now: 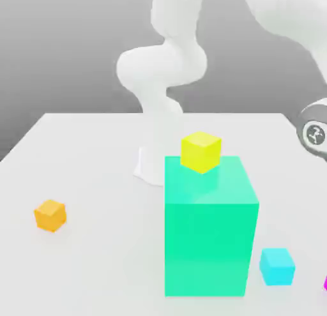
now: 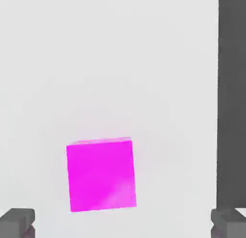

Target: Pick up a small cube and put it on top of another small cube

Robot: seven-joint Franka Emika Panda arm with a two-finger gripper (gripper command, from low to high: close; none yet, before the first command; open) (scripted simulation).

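Tabletop (image 1: 102,244): whole magenta cube (image 2: 102,176), hand view

Exterior view: desk (image 1: 108,244) open at left-center and upper left. Tall green block (image 1: 207,244) blocks center to lower middle, yellow cube (image 1: 201,152) on top adds height. Cyan cube (image 1: 277,267), lower right, narrows floor-level passage just beside block.

The magenta cube (image 2: 102,176) is plain, its top with a paler patch; at the exterior view's four o'clock, the cyan cube (image 1: 277,267) is one bright hue; toward six o'clock, the block (image 1: 207,244) is green, lighter on top; above it at three o'clock from centre, a cube (image 1: 201,152) is yellow; at eight o'clock, another (image 1: 50,216) is orange; the table (image 1: 96,155) is pale grey-white, unpatterned.
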